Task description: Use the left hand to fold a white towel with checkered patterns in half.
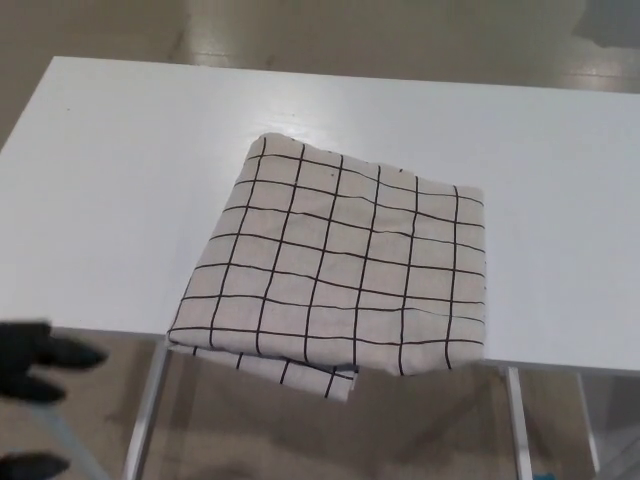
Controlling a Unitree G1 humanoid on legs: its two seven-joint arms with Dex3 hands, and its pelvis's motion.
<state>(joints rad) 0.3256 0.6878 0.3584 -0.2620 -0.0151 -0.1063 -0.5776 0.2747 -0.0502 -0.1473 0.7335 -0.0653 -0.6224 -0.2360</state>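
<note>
A white towel with a black checkered pattern [340, 265] lies folded on the white table [120, 180], near its front edge. A lower layer of the towel sticks out past the table's front edge at the bottom. My left hand [30, 375] shows at the lower left corner, below the table's edge and well apart from the towel, with its fingers spread and holding nothing. My right hand does not show.
The table's front edge runs across the lower part of the picture, with metal legs [145, 410] below it. Beige floor lies beyond the table's far edge.
</note>
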